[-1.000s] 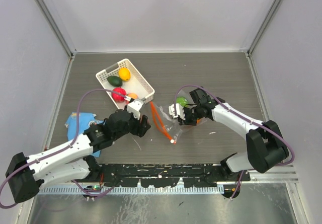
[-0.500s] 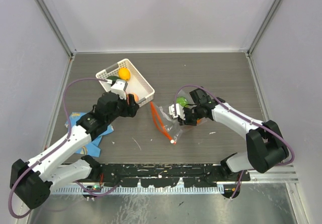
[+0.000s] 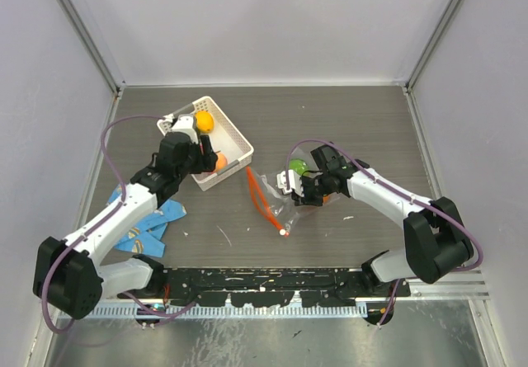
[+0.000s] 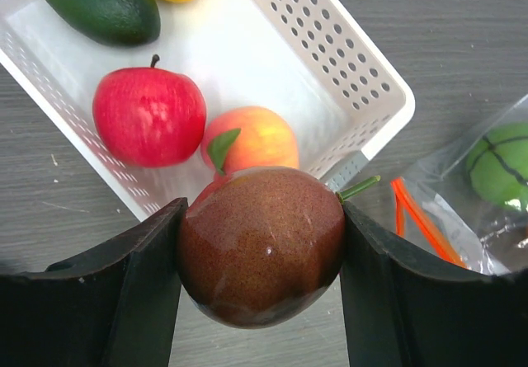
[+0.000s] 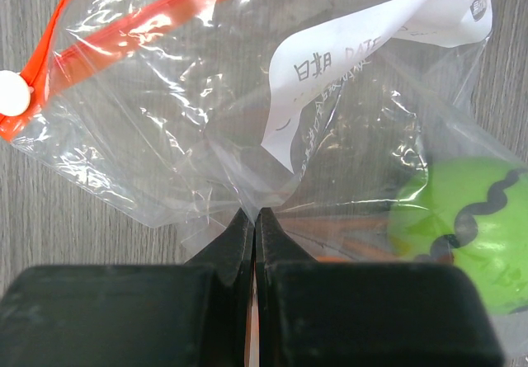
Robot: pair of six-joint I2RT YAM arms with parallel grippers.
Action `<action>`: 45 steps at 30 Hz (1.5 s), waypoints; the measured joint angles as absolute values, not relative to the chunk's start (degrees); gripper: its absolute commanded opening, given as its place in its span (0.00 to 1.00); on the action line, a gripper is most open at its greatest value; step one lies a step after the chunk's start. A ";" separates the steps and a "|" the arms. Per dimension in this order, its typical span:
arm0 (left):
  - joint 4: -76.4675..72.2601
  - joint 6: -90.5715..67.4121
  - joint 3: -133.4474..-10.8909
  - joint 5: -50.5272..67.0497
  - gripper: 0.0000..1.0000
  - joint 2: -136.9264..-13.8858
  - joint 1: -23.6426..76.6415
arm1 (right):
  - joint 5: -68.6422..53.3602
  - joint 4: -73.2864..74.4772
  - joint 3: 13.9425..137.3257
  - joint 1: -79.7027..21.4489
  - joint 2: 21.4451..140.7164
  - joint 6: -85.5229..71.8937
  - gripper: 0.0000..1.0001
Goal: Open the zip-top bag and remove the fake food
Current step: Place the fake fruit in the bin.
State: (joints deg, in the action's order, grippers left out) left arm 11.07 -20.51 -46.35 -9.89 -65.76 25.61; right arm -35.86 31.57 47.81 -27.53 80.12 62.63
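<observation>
Unloading is in hand: a brown-red toy fruit (image 4: 262, 227) is clamped in the left gripper (image 4: 261, 289) over the white basket (image 4: 346, 70) rim (release there is judged next), while the zip-top bag (image 5: 165, 111), green fruit (image 5: 458, 218) inside, is pinched on the table (image 4: 462, 37) by the closed right gripper (image 5: 254, 227).

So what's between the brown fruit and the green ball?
Left wrist view: a left end effector finger, then the orange zip strip on the zip-top bag.
</observation>
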 measured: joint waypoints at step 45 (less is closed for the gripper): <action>18.90 -20.88 -71.16 -28.88 0.98 -97.49 24.99 | -36.73 32.18 48.12 -27.53 80.12 63.09 0.03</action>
State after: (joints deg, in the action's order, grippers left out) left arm 18.90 -20.88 -71.16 -28.88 -97.49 24.99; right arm -36.73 32.18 48.12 -27.53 80.12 63.09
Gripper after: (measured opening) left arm 0.983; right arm 0.058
